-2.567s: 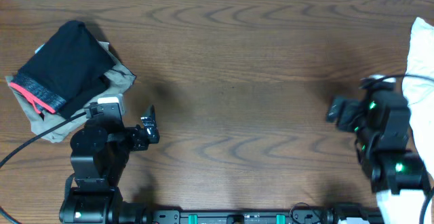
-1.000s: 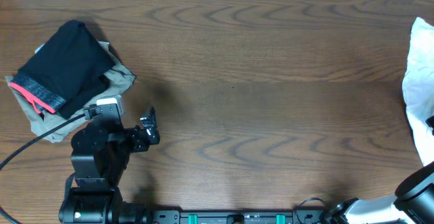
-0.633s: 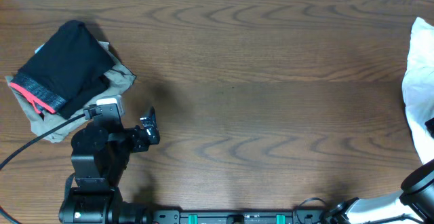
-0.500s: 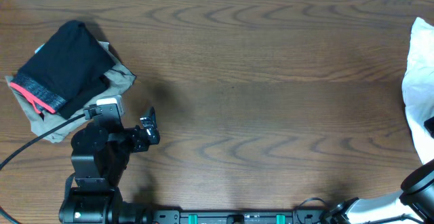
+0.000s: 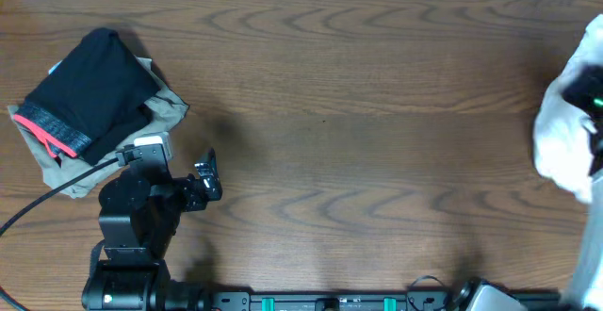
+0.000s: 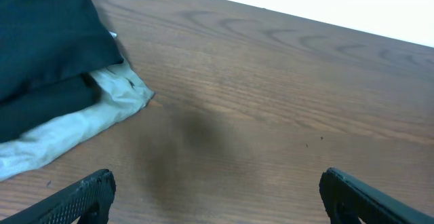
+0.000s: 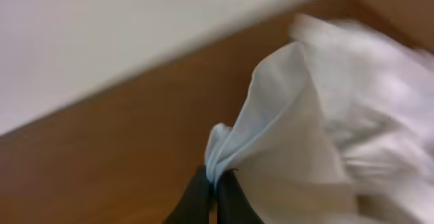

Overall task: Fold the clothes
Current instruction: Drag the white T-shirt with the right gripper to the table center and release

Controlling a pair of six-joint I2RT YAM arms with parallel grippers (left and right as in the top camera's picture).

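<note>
Drawn inward at 3 o'clock for spreading, the white T-shirt [image 5: 562,151] was clamped by the right gripper [image 7: 215,194]; the left gripper [image 6: 217,194] was kept wide apart.

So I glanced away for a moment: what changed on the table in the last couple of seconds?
The right gripper swung out to the right edge of the table and closed on a fold of the white T-shirt, which is now bunched and pulled a little leftward. The left gripper, open, the black garment and the tan garment stayed put.
</note>
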